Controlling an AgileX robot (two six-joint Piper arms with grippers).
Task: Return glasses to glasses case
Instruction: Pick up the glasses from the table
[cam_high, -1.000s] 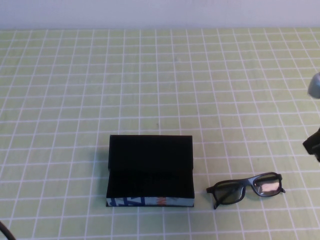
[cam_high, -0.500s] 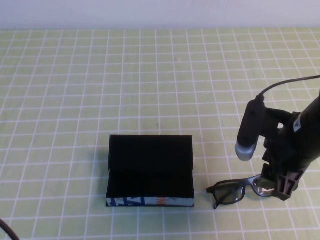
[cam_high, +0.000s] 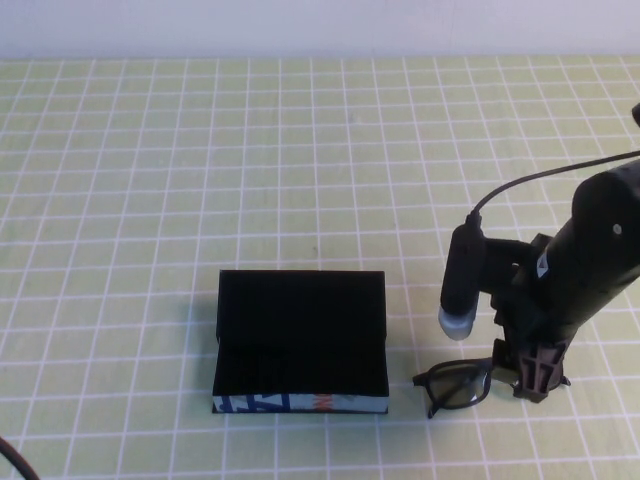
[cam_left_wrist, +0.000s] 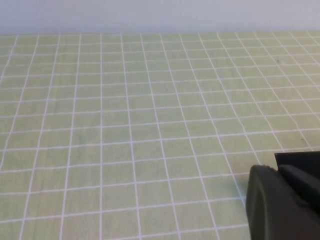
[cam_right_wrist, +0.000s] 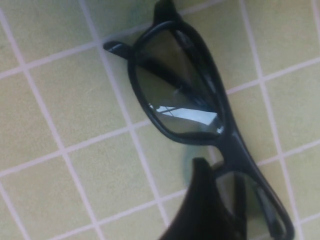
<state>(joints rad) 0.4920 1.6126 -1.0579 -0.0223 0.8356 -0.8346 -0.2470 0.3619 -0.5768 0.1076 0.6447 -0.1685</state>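
Note:
The glasses case (cam_high: 300, 335) lies open on the green checked cloth, lid back, black lining up, patterned front side (cam_high: 300, 403) nearest me. The dark-framed glasses (cam_high: 455, 385) lie on the cloth right of the case, apart from it. My right gripper (cam_high: 530, 375) is down over their right half and hides that lens. In the right wrist view the gripper (cam_right_wrist: 215, 195) is right at the glasses (cam_right_wrist: 180, 100), close to the bridge. My left gripper (cam_left_wrist: 280, 205) is parked high at the near left, away from both.
The green cloth with a white grid (cam_high: 300, 150) covers the whole table. A pale wall runs along the far edge. The right arm's cable (cam_high: 540, 178) loops above the wrist. A dark cable (cam_high: 12, 462) shows at the near left corner.
My right arm has come in from the right edge and dropped onto the glasses, moving left over their right lens. The glasses and the case have not moved.

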